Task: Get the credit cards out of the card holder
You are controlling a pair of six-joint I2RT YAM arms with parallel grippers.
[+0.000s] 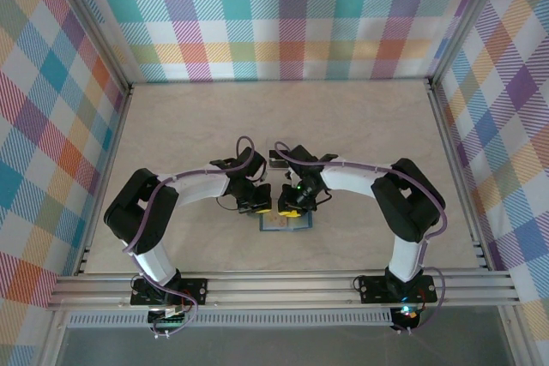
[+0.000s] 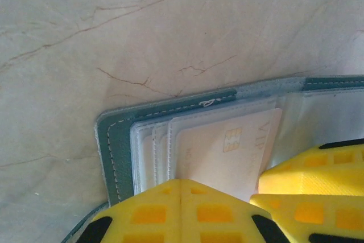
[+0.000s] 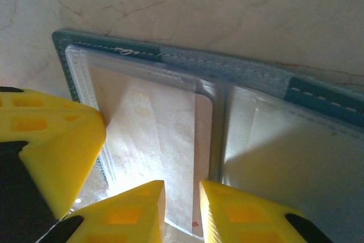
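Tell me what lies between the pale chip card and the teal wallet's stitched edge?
Left wrist view: stacked clear plastic sleeves separate card from wallet.

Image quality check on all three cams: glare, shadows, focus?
Top external: even light and sharp, but the card holder is tiny and mostly under the arms. Left wrist: hazy through the plastic sleeves, though the credit card chip is legible. Right wrist: blown-out glare on the card, with shadow across the right panel.
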